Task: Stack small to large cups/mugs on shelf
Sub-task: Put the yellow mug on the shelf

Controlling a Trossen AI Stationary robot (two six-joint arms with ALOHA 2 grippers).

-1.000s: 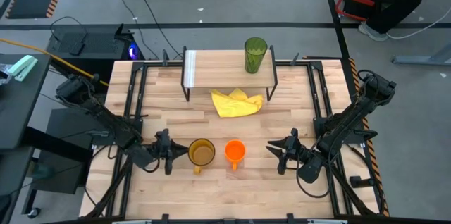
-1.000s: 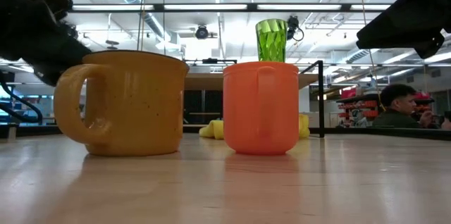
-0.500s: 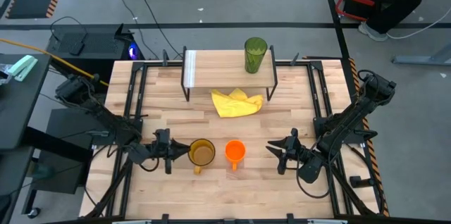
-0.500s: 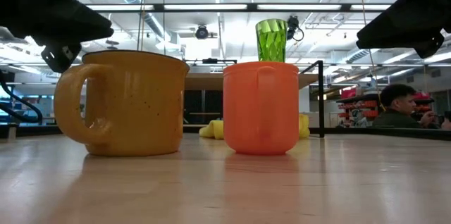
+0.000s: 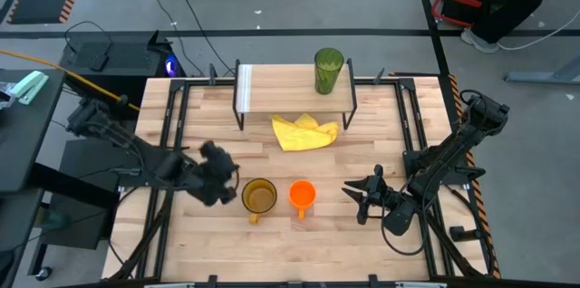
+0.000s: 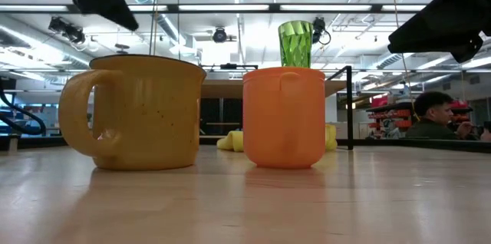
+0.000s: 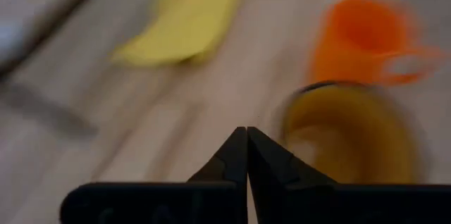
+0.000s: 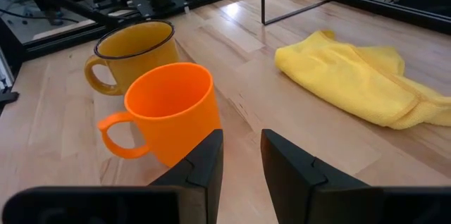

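Only the green tumbler point(image 5: 328, 70) stood on the shelf point(image 5: 290, 89); in front of it on the table point(image 5: 272, 243), the amber mug point(image 5: 259, 197) and orange mug point(image 5: 302, 195) waited, my left fingers point(image 7: 246, 155) shut empty, right fingers point(image 8: 239, 155) open.

Left gripper point(image 5: 227, 182) shut, raised

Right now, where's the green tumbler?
In the high view the green tumbler stands upright on the right end of the shelf at the table's far side, above and behind the yellow cloth.
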